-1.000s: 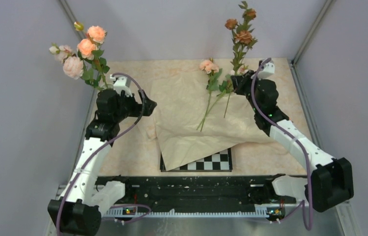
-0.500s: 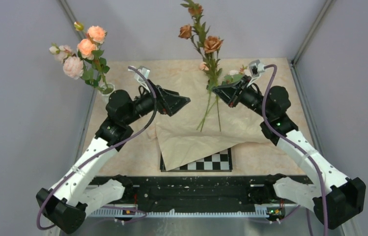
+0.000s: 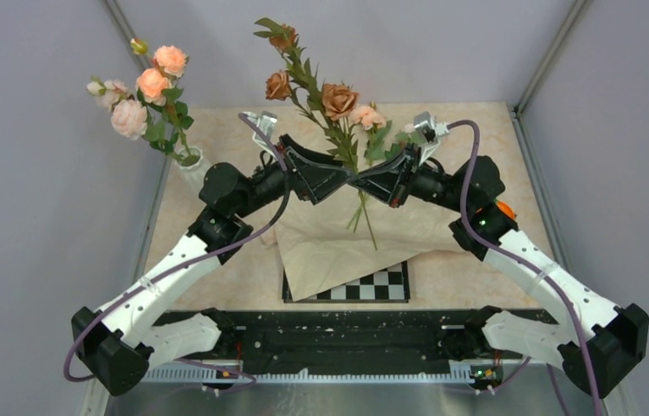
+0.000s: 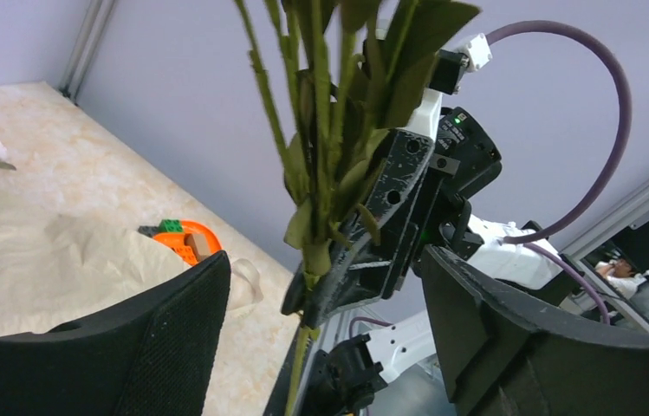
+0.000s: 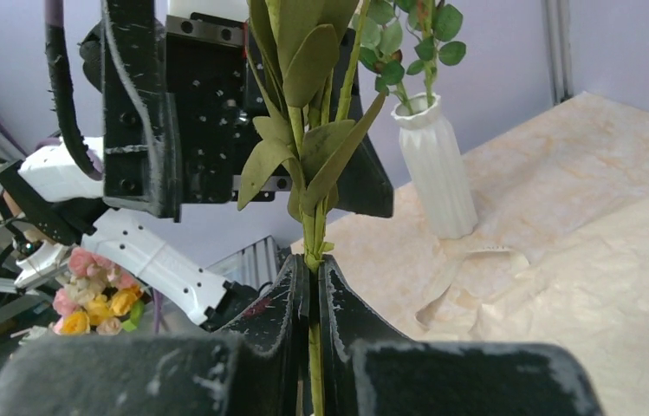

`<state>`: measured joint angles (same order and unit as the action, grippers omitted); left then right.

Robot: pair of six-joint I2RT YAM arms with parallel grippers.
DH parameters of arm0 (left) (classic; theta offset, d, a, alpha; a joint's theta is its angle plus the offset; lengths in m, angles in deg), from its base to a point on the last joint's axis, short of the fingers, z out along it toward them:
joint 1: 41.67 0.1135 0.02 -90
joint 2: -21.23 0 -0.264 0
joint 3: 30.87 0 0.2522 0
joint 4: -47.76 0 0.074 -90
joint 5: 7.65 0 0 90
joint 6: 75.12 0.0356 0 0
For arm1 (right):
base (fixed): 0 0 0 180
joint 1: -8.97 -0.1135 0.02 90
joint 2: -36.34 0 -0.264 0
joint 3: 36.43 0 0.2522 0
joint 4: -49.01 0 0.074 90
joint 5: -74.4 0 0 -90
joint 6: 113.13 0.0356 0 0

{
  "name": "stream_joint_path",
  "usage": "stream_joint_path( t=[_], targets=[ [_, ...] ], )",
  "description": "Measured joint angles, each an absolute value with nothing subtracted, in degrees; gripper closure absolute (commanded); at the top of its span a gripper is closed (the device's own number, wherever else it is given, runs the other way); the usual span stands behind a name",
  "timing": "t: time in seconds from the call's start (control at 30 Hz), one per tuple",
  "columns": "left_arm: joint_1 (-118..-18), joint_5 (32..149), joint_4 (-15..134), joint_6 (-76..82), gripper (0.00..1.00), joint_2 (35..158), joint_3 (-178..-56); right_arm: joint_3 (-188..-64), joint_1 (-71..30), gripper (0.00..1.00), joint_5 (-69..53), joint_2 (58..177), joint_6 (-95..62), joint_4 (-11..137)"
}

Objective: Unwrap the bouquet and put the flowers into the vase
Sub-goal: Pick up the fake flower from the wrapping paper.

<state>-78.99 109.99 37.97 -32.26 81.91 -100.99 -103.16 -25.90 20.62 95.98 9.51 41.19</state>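
Observation:
My right gripper (image 3: 366, 185) (image 5: 314, 286) is shut on the lower stem of a flower (image 3: 338, 100) with brown-orange blooms, held upright above the opened wrapping paper (image 3: 338, 247). My left gripper (image 3: 334, 184) (image 4: 321, 338) faces it tip to tip, open, with the stem (image 4: 316, 173) between its wide fingers (image 4: 130, 347) and touching neither. The white ribbed vase (image 3: 192, 169) (image 5: 435, 173) stands at the back left and holds several peach and pink flowers (image 3: 152, 82). Another pink flower (image 3: 369, 115) shows behind the held stem, over the back of the paper.
A cream ribbon (image 5: 468, 260) lies on the table beside the paper near the vase. An orange dish of toy blocks (image 3: 501, 211) (image 4: 184, 238) sits behind the right arm. A checkerboard (image 3: 373, 284) shows under the paper's near edge. Grey walls close in the table.
Both arms swung in toward the middle. The right gripper carried its flower leftward and upright; the left gripper left the vase and came around the stem.

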Motion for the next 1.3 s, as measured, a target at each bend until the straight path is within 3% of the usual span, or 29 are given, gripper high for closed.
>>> stream_joint_path(
  t=[0.17, 0.37, 0.53, 0.7, 0.8, 1.03, 1.2, 1.3],
  targets=[
    [-79.12, 110.01, 36.71, -33.61, 0.44, 82.31, -100.99, -104.78, -26.56, 1.00, 22.48, 96.94, 9.53, 40.95],
    [-79.25, 110.05, 35.92, -33.76, 0.47, 82.53, -100.99, -105.50, -26.93, 1.00, 24.36, 98.73, 9.51, 41.38],
    [-79.25, 109.90, 35.83, -33.76, 0.59, 82.53, -100.99, -105.50, -27.19, 1.00, 25.19, 99.17, 9.49, 41.75],
    [-79.25, 109.09, 36.12, -33.22, 0.89, 82.50, -100.99, -105.50, -27.32, 1.00, 25.93, 99.17, 9.49, 41.69],
    [-79.23, 108.39, 36.33, -33.02, 1.00, 82.50, -100.99, -105.89, -27.41, 1.00, 26.26, 99.23, 9.42, 41.75],
    [-79.23, 107.91, 37.14, -32.52, 1.00, 82.35, -100.99, -106.22, -27.50, 1.00, 26.04, 99.47, 8.96, 42.76],
    [-79.30, 107.34, 40.05, -30.09, 1.00, 81.39, -100.99, -106.55, -27.85, 0.60, 25.78, 99.60, 8.37, 44.38],
    [-79.30, 106.73, 43.77, -26.79, 1.00, 80.58, -101.42, -106.61, -27.94, 0.43, 24.69, 99.60, 7.32, 45.80]
  ],
)
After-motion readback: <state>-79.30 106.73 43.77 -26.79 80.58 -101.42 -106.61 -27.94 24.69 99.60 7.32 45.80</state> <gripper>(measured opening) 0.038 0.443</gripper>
